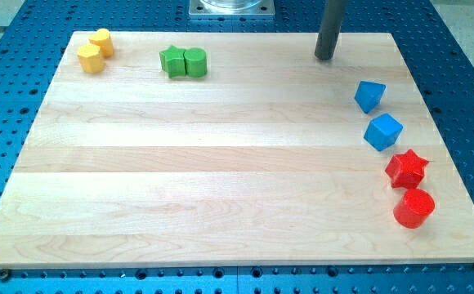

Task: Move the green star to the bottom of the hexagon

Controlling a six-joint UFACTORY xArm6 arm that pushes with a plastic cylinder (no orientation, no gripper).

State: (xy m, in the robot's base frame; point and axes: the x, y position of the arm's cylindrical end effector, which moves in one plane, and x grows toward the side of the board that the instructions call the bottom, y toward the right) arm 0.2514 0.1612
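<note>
My tip [325,57] rests on the wooden surface [221,163] near the view's top edge, right of centre, with the dark rod rising straight out of the view's top. The arm carries no hand, only this rod, so there is nothing to open or close. The green star [172,61] lies well to the left of the tip, near the top edge, touching a green cylinder [195,62] on its right side. Further left, at the top left corner, a yellow hexagon [91,59] touches a yellow cylinder [101,41] just above it. Down the view's right side sit a blue triangular block and a blue cube, then a red star [406,169] and a red cylinder [413,207] below it.
</note>
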